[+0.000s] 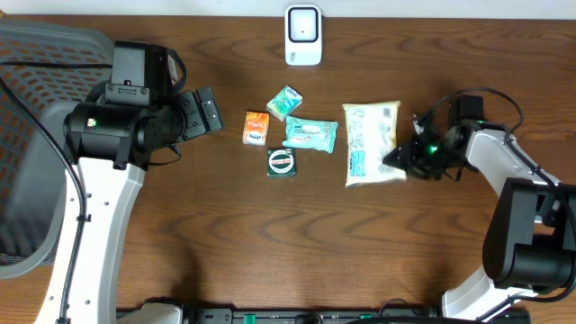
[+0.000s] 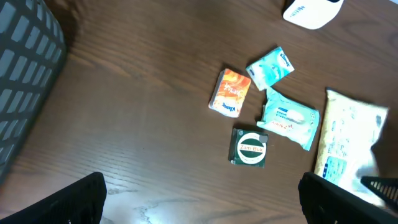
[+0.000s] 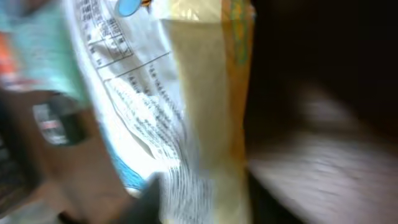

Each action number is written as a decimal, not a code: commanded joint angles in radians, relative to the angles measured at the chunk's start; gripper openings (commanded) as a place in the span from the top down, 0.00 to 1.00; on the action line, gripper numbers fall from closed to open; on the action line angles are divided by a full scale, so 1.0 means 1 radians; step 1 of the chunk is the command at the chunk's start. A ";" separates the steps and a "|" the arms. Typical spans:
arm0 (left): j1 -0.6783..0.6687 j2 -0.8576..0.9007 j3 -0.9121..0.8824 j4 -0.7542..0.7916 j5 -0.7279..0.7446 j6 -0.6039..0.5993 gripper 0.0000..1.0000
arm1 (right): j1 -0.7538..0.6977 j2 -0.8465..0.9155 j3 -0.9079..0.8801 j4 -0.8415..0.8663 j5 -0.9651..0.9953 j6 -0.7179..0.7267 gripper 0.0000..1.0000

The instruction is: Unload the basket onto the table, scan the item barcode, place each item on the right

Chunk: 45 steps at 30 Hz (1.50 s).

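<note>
White packet [image 1: 371,142], flat, long axis front-to-back

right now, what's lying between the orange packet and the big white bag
The teal wipes pack lies between the orange packet and the white bag. The overhead view shows this most clearly, and the left wrist view agrees.

Glossy, crinkled plastic pouch [image 1: 369,139] on a dark, smooth, faintly shiny wood-grain table [image 1: 225,234]
</note>
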 commanded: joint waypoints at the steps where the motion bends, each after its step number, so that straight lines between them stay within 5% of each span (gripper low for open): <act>1: 0.004 0.000 0.012 -0.003 -0.006 0.006 0.02 | 0.010 -0.027 0.011 -0.006 0.142 0.005 0.25; 3: 0.004 0.000 0.012 -0.003 -0.006 0.006 0.02 | 0.011 -0.027 0.011 0.014 0.141 0.006 0.11; 7: 0.004 0.000 0.012 -0.003 -0.006 0.006 0.02 | 0.011 -0.027 0.011 0.071 0.141 0.006 0.01; 27: 0.004 0.000 0.012 -0.003 -0.006 0.006 0.02 | 0.099 0.138 -0.001 0.313 0.008 0.142 0.13; 29: 0.004 0.000 0.012 -0.003 -0.006 0.006 0.02 | 0.117 0.166 -0.001 0.315 0.005 0.142 0.33; 32: 0.004 0.000 0.012 -0.003 -0.006 0.006 0.02 | 0.134 0.187 -0.001 0.317 0.005 0.143 0.98; 45: 0.004 0.000 0.012 -0.003 -0.006 0.006 0.02 | 0.105 0.048 0.001 0.443 -0.254 0.142 0.99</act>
